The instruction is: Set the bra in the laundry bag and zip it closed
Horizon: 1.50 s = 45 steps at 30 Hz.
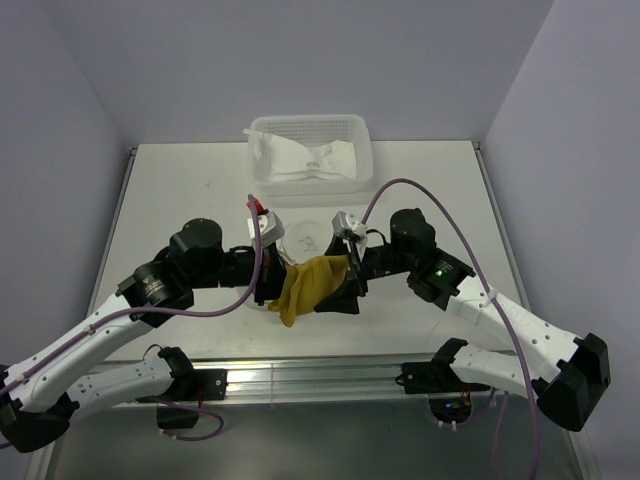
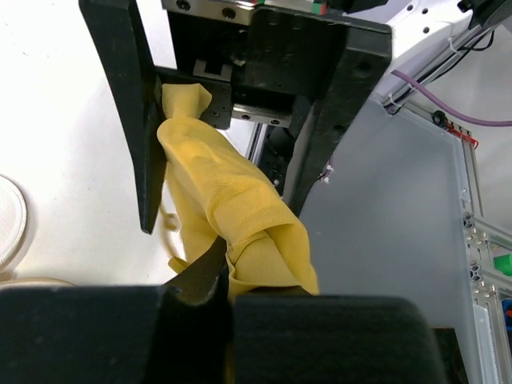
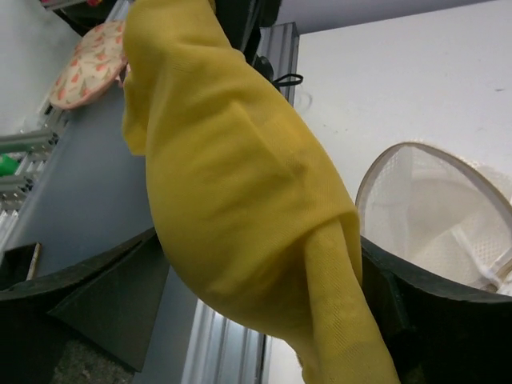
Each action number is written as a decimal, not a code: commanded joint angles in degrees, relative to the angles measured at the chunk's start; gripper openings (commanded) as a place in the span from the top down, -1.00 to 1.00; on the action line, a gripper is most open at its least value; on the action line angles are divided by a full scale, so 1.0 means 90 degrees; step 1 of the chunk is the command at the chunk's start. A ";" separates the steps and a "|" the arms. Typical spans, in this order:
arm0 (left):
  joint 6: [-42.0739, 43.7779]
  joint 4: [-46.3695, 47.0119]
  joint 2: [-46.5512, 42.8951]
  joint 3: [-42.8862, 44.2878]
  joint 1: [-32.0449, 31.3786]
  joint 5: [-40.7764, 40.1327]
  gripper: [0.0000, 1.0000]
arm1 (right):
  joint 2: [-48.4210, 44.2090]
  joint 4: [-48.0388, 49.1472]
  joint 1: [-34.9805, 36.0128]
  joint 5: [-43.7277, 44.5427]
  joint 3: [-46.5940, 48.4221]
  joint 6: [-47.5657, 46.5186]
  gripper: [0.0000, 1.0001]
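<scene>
The mustard-yellow bra (image 1: 308,284) hangs bunched above the table, between my two grippers. My left gripper (image 1: 268,288) is shut on one end of it; in the left wrist view its fingertips (image 2: 226,268) pinch the fabric (image 2: 232,200). My right gripper (image 1: 350,280) is open, and its spread fingers (image 2: 140,128) straddle the other end of the bra (image 3: 232,176). The white mesh laundry bag (image 1: 303,238) stands open beneath my left gripper. Its pinkish rim and mesh show in the right wrist view (image 3: 436,212).
A white perforated basket (image 1: 262,135) holding a white cloth (image 1: 305,160) stands at the table's back. The aluminium rail (image 1: 320,378) runs along the near edge. A round flower-patterned item (image 3: 84,56) lies beyond the table edge.
</scene>
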 commanded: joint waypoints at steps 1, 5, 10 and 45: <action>-0.0072 0.0375 -0.0049 0.0357 0.0000 0.0004 1.00 | -0.0085 0.0682 0.0040 -0.0111 -0.0052 0.0339 -0.69; -0.0072 0.0238 -0.0078 0.0387 0.0000 -0.0015 1.00 | -0.0017 0.0984 0.0031 0.0006 -0.0071 0.0573 -0.12; -0.0082 0.0004 -0.0312 0.0406 0.0000 -0.0220 0.70 | -0.0046 0.1160 0.0021 0.0240 -0.0149 0.0691 0.55; -0.3695 -0.1677 0.0331 -0.1663 0.0079 -0.6353 -0.12 | 0.2667 0.2606 -0.0429 0.1315 -0.0003 0.1814 1.00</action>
